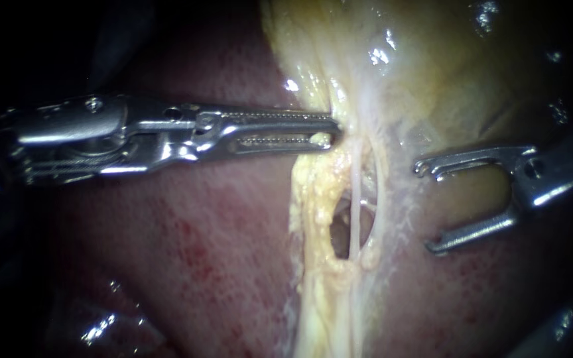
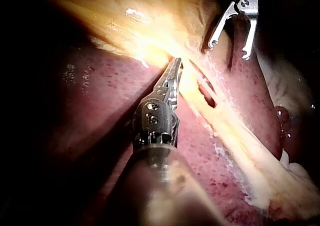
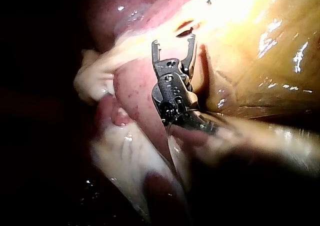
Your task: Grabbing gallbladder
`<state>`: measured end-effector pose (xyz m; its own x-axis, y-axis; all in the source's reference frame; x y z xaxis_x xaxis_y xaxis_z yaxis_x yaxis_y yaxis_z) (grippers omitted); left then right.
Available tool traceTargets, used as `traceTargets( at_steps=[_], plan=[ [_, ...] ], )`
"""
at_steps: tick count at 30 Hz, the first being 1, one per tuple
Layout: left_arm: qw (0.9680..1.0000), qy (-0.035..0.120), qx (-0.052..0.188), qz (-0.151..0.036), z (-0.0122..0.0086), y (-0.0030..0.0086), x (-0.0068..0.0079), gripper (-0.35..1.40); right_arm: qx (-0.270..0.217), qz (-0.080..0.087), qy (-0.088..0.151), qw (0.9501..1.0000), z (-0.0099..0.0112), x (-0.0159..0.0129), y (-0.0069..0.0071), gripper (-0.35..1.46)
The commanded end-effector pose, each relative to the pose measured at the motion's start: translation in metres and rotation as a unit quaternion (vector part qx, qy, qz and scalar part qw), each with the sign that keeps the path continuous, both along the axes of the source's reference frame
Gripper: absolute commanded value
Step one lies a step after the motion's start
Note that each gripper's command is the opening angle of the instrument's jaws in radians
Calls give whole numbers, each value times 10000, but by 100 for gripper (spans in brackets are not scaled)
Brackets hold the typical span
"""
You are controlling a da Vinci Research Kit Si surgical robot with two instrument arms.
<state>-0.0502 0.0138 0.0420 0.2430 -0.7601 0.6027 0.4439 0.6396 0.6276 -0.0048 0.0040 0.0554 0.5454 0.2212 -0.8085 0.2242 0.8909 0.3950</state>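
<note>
The gallbladder [image 1: 432, 66] is a yellowish, glistening sac at the upper middle and right of the endoscope view. Its pale neck runs down over the red liver [image 1: 200, 252]. My left instrument [image 1: 329, 130] comes in from the left with long ridged jaws shut on the gallbladder's left edge; a bit of yellow tissue sits at the tips. In the left wrist view its jaws [image 2: 176, 64] lie together in that edge. My right instrument [image 1: 426, 207] holds its jaws wide open beside the neck, gripping nothing. A thin whitish tube [image 1: 355, 199] crosses a window in the tissue.
Fatty yellow tissue [image 1: 313, 219] borders the window [image 1: 341, 232] below the left jaws. In the right wrist view the open right instrument [image 3: 173, 42] stands over the liver [image 3: 140, 91] beside the gallbladder [image 3: 260, 46]. Pale tissue folds [image 3: 95, 78] lie alongside it.
</note>
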Motion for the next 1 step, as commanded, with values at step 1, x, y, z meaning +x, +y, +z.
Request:
traceTargets(
  at_steps=[1],
  plan=[
    [10000,0,0,4,0,0,0,-35,0,0,1,10000,0,0,0,59]
  ],
)
